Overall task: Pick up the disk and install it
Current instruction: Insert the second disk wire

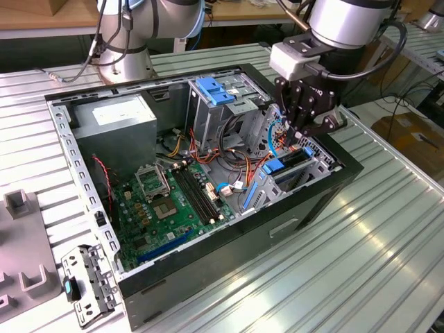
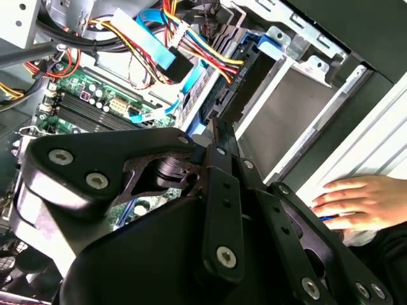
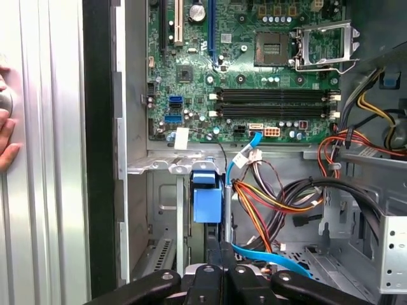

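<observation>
disk looks seated in bay inside case, hand just above, grip state — can't tell.

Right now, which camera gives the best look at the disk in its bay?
The exterior view: the disk sits edge-up in the case's drive cage, just below the gripper, with its blue rail and dark body both visible. The first wrist view shows mainly its blue end; the second wrist view catches part of its blue rail.
</observation>
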You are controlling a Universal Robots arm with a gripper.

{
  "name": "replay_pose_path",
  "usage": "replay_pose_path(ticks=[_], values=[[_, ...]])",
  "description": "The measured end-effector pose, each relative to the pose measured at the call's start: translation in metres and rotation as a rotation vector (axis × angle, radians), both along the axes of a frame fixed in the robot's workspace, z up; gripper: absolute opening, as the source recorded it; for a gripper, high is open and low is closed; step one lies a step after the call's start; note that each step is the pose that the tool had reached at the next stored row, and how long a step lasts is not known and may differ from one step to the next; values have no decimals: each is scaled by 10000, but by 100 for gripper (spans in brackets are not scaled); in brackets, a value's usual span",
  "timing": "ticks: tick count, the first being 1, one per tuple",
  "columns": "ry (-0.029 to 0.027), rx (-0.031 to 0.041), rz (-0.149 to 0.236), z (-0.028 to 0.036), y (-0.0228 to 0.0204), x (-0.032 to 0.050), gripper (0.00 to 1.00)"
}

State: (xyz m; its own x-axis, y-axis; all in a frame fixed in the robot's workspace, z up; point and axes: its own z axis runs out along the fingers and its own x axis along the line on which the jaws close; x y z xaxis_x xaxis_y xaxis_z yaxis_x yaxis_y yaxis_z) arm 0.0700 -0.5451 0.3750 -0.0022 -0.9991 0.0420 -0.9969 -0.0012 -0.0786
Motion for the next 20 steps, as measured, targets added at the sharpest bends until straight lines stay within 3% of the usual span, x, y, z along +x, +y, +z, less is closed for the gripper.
replay_pose_path(ticks=[3,5,6,8,11,14,16,17,19,20], values=[[62,-1,-49,0,51,34,11],[70,-1,-65,4,89,38,11],[70,-1,-71,31,131,39,11],[70,0,-77,76,176,40,11],[70,0,-88,132,210,39,11],[87,1,-97,144,221,48,11],[180,-1,-107,145,223,72,11],[256,-2,-118,145,232,86,11],[336,-3,-138,146,252,97,11],[402,-2,-160,145,269,103,11]])
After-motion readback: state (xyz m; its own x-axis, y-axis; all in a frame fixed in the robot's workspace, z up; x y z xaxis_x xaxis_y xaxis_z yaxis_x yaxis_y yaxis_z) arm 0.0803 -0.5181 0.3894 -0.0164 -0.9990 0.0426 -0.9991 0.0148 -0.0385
